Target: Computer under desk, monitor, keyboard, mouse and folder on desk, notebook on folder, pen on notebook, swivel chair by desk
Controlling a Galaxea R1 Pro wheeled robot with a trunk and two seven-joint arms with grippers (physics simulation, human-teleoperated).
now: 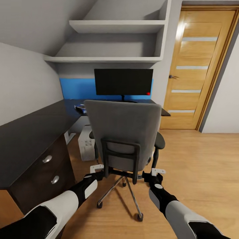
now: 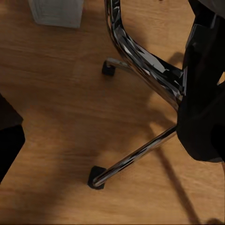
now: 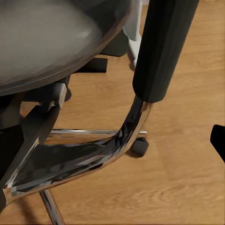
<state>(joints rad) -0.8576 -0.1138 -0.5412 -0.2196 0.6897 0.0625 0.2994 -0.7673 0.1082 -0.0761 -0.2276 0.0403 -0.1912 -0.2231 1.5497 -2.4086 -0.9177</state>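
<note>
Swivel chair (image 1: pixel 123 132) sits dead ahead between left gripper (image 1: pixel 96 168) and right gripper (image 1: pixel 158 172); can't tell whether either is clamped or open.

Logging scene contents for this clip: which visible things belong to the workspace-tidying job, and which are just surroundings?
Job items:
swivel chair
monitor
desk
computer, likely the pale box under the desk

Surroundings:
door
wall shelves
desk drawers
</note>
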